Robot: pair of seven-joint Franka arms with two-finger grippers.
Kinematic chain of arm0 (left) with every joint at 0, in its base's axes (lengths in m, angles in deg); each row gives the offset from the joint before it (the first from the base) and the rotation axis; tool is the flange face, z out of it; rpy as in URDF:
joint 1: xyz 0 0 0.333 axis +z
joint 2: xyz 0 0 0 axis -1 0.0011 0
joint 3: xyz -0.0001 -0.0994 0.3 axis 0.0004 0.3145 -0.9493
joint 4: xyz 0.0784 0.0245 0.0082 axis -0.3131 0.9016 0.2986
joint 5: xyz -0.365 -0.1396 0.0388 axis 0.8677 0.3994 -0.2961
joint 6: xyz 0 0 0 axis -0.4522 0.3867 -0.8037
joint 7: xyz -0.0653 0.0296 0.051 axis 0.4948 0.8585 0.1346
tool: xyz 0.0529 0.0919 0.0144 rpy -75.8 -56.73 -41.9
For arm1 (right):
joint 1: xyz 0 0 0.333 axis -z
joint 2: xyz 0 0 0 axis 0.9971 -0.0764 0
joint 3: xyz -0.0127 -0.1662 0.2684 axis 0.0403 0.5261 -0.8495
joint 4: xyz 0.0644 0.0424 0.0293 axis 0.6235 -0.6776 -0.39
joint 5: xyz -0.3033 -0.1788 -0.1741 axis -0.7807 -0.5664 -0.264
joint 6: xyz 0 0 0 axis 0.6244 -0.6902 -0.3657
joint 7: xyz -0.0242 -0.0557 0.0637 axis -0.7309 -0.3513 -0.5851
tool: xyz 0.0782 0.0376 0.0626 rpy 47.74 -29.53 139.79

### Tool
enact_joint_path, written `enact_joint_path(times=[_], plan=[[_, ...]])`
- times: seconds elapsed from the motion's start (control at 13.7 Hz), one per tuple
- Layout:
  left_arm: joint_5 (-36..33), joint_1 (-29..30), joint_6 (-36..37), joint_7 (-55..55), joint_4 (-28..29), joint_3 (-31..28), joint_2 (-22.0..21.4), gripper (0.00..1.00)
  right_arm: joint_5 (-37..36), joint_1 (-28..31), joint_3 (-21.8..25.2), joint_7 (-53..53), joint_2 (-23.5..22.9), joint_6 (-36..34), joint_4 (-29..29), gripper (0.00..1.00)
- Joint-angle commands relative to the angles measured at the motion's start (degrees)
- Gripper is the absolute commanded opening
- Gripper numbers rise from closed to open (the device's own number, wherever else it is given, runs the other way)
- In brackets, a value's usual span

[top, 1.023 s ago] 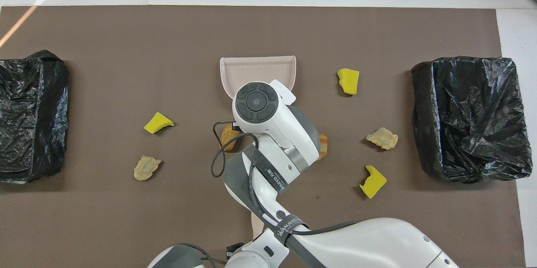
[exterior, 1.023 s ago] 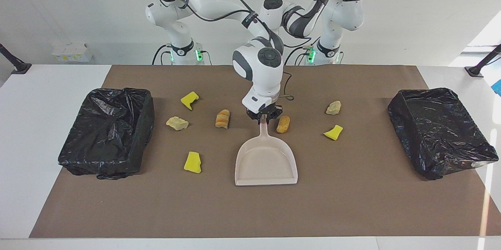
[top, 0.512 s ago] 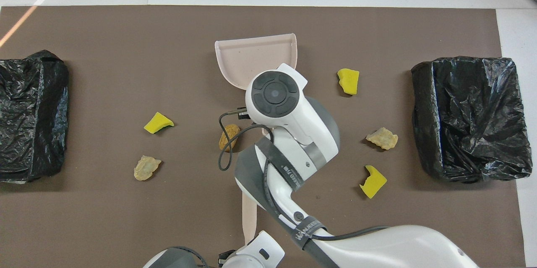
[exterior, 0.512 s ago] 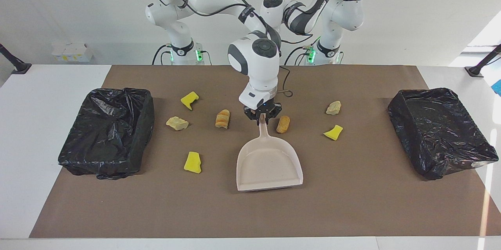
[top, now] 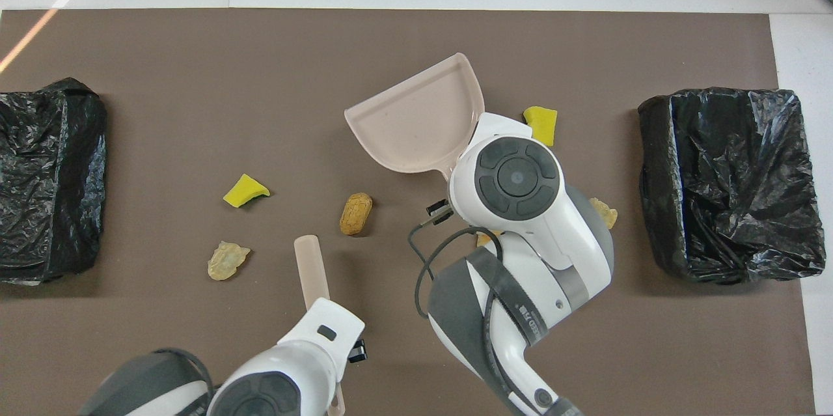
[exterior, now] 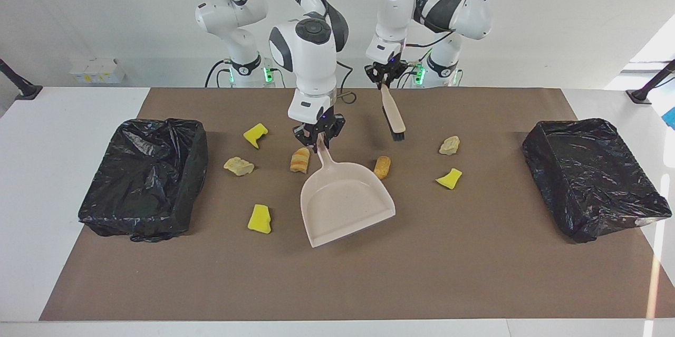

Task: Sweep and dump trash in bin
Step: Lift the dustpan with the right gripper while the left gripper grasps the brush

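Since a second ago we swung the beige plastic dustpan (exterior: 345, 202) askew at frame centre, right gripper (exterior: 318, 137) jaws pinching its handle. Left gripper (exterior: 386, 74) jaws pinch the beige-handled brush (exterior: 394, 115). We judge nothing swept: scattered trash (exterior: 382, 167) lies on the worktop, black-lined bins (exterior: 145, 179) apparently empty.

Seven trash pieces (exterior: 259, 218) scattered on brown mat — yellow sponges, tan rolls, beige lumps

A: Where was the right arm?

B: It reached out over the middle of the table, bent down at the wrist. The right gripper (exterior: 318, 140) pointed straight down and was closed tight on a handle.

A: And the left arm?

B: It stayed close to its base, elbow up high. The left gripper (exterior: 385, 76) hung down too, fingers pinched on another handle.
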Motion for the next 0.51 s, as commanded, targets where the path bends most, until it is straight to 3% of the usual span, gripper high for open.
enact_joint_path(times=[0.0,0.22,0.44], plan=[[-2.33,8.7,1.66,0.23,-1.31,0.73,0.66,0.0,-0.39,1.18,-0.1,17.6,5.44,1.88,-8.52,0.0],[-2.51,21.61,0.96,10.73,-1.23,0.73,2.42,0.0,-1.27,2.4,0.17,31.94,6.59,1.09,-10.82,0.0],[-2.69,30.06,-2.02,18.12,-0.96,0.72,3.65,0.0,-1.36,5.31,0.08,44.17,6.24,1.35,-10.82,0.0]])
